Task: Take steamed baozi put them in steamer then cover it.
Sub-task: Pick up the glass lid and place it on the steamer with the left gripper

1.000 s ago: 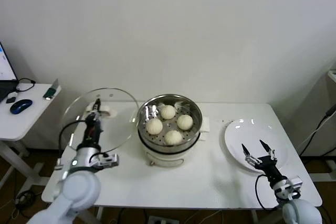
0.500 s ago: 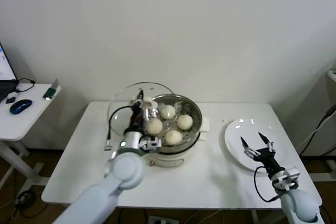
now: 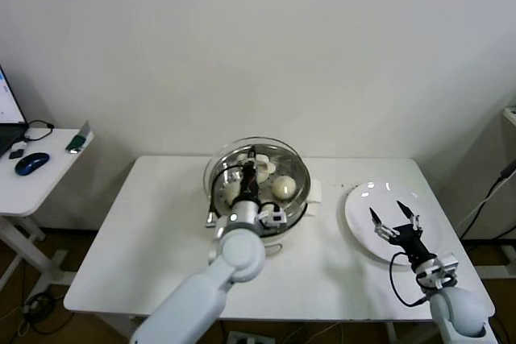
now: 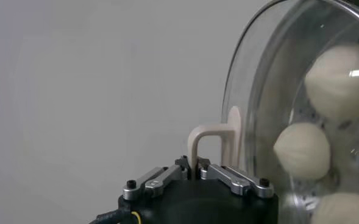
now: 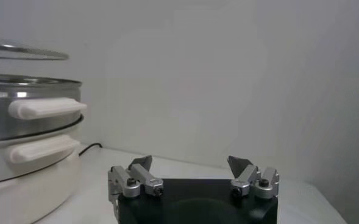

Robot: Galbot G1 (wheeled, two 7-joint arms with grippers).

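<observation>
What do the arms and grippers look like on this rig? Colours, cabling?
Both arms: smooth light-grey shells. Left gripper: black body, silver finger links, black cable looped alongside. Right gripper: the same black body, silver links with dark pointed tips, a black cable at the wrist.

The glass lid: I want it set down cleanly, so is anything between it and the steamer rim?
Nothing visible. The left tool holds the lid by its handle just above the steamer; the buns sit below the rim.

Plain white wall (image 3: 266,46) behind. White rectangular table (image 3: 153,239) centre. Smaller white side desk (image 3: 36,179) at far left, holding blue mouse (image 3: 31,163) and cables. Dark floor below.
</observation>
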